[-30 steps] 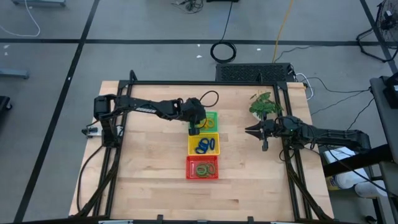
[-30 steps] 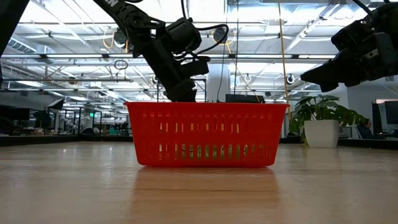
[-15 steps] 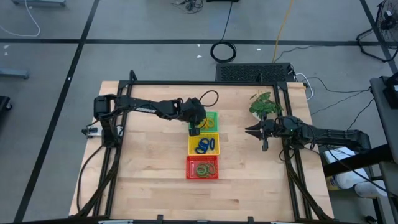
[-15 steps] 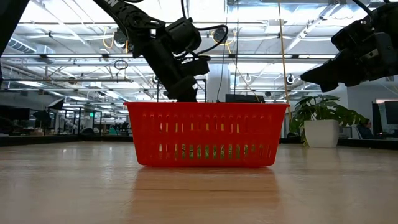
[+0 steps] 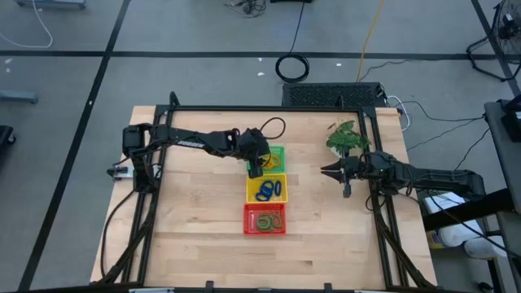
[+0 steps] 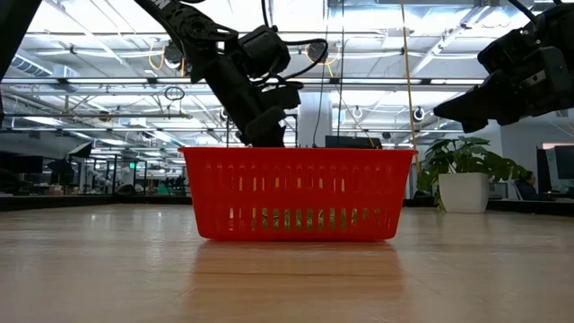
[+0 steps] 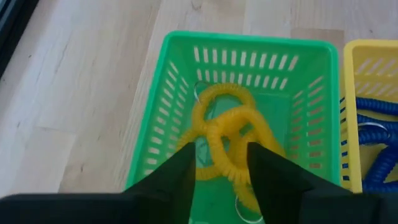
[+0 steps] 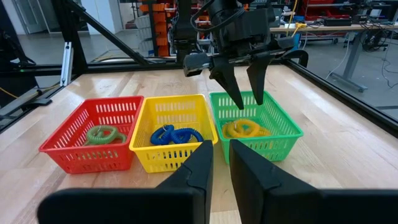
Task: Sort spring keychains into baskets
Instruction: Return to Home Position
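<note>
Three baskets stand in a row at the table's middle: green (image 5: 279,151) farthest, yellow (image 5: 249,189) in the middle, red (image 6: 296,193) nearest. Orange-yellow spring keychains (image 7: 227,124) lie on the green basket's floor, blue ones (image 8: 174,134) in the yellow basket, green ones (image 8: 102,133) in the red. My left gripper (image 8: 249,104) hangs open just above the green basket's left side, fingers slanting down, with nothing between them. My right gripper (image 5: 326,172) waits shut and level to the right of the baskets, pointing at them.
A potted plant (image 5: 346,137) stands at the far right of the table, behind my right gripper. Black frame rails (image 5: 269,108) run along the table's far and side edges. A black cable coil (image 5: 291,67) lies on the floor beyond the table. Bare wood lies near the front edge.
My left gripper has opened above the green basket while staying in place. The orange-yellow keychain that showed at its fingertips now lies in the basket with the others.
</note>
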